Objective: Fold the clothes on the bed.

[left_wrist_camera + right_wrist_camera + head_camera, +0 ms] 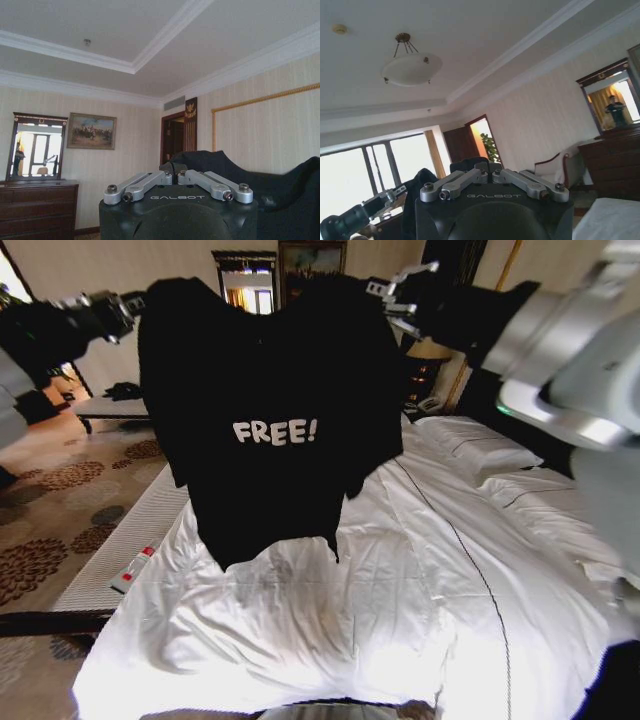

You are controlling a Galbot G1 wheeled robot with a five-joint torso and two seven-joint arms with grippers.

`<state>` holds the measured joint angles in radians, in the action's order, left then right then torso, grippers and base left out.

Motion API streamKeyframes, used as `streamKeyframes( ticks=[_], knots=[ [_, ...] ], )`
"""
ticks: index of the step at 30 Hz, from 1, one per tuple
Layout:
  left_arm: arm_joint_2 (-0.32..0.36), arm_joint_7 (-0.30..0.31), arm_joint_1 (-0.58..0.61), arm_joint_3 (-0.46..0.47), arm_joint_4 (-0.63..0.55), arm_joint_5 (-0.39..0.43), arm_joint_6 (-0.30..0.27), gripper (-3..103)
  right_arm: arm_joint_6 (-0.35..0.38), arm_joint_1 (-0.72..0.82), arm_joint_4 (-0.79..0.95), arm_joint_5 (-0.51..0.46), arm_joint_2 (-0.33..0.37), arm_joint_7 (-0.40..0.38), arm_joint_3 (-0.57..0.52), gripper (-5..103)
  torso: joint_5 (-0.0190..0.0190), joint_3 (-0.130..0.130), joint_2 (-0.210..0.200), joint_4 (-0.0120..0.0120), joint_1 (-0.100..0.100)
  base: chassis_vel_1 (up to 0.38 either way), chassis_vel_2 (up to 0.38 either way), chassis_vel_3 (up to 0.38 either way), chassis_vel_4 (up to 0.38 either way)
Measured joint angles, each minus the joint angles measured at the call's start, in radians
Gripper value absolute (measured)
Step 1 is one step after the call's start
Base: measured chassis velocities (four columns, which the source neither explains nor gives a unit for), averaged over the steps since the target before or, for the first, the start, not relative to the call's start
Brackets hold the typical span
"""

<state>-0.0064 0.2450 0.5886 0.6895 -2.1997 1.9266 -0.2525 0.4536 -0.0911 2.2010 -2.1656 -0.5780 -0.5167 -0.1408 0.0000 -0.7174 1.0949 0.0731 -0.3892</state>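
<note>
The clothes, a black T-shirt [270, 380] with white "FREE!" lettering, hang spread out in the air above the bed [400, 590]. The hem dangles just over the white duvet. My left gripper [140, 302] is shut on one shoulder and my right gripper [385, 295] on the other, both held high and about level. In the left wrist view the left gripper [173, 175] pinches black fabric [225, 167]. In the right wrist view the right gripper [490, 170] is shut on the T-shirt [467, 164], and the left gripper [387, 199] shows farther off.
White pillows [470, 440] lie at the head of the bed on the right. A small red and white object [133, 568] rests on the ribbed bench along the bed's left side. Patterned carpet [50, 500] lies beyond it. A dark dresser [37, 207] with a mirror stands at the wall.
</note>
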Motion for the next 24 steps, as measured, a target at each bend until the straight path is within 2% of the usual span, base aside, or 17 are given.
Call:
streamKeyframes(
  ticks=[2, 3, 6, 10, 16, 20, 24],
  knots=[
    [0.002, -0.002, 0.001, -0.009, -0.009, 0.01, -0.006, 0, -0.008, 0.077, 0.052, -0.048, 0.083, 0.0, -0.092, 0, 0.0, 0.0, 0.0, 0.0004, 0.0, 0.0, 0.0, 0.0, 0.0],
    [0.002, -0.002, 0.001, -0.009, -0.009, 0.01, -0.006, 0, -0.008, 0.077, 0.052, -0.048, 0.083, 0.0, -0.092, 0, 0.0, 0.0, 0.0, 0.0004, 0.0, 0.0, 0.0, 0.0, 0.0],
    [-0.008, 0.026, 0.004, 0.002, -0.042, 0.05, -0.028, 0, -0.01, 0.233, 0.123, -0.089, 0.18, 0.013, -0.262, 0, 0.0003, 0.0, 0.0, 0.0009, 0.0, 0.0, 0.0, 0.0, 0.0],
    [-0.018, 0.065, 0.009, 0.041, -0.076, 0.097, -0.057, 0, -0.017, 0.325, 0.189, -0.106, 0.23, 0.019, -0.341, 0, 0.0006, 0.0, 0.0, 0.0003, 0.0, 0.0, 0.0, 0.0, 0.0],
    [-0.057, 0.131, 0.031, 0.066, -0.139, 0.125, -0.118, 0, -0.032, 0.397, 0.287, -0.141, 0.277, 0.01, -0.389, 0, -0.0006, 0.0, 0.0, 0.0002, 0.0, 0.0, 0.0, 0.0, 0.0],
    [-0.064, 0.159, 0.034, 0.086, -0.175, 0.153, -0.136, 0, -0.034, 0.447, 0.306, -0.13, 0.274, 0.008, -0.395, 0, 0.0, 0.0, 0.0, 0.0002, 0.0, 0.0, 0.0, 0.0, 0.0],
    [-0.076, 0.223, 0.043, 0.139, -0.204, 0.221, -0.191, 0, -0.032, 0.538, 0.307, -0.113, 0.263, 0.003, -0.426, 0, 0.0004, 0.0, 0.0, 0.0002, 0.0, 0.0, 0.0, 0.0, 0.0]
  ],
)
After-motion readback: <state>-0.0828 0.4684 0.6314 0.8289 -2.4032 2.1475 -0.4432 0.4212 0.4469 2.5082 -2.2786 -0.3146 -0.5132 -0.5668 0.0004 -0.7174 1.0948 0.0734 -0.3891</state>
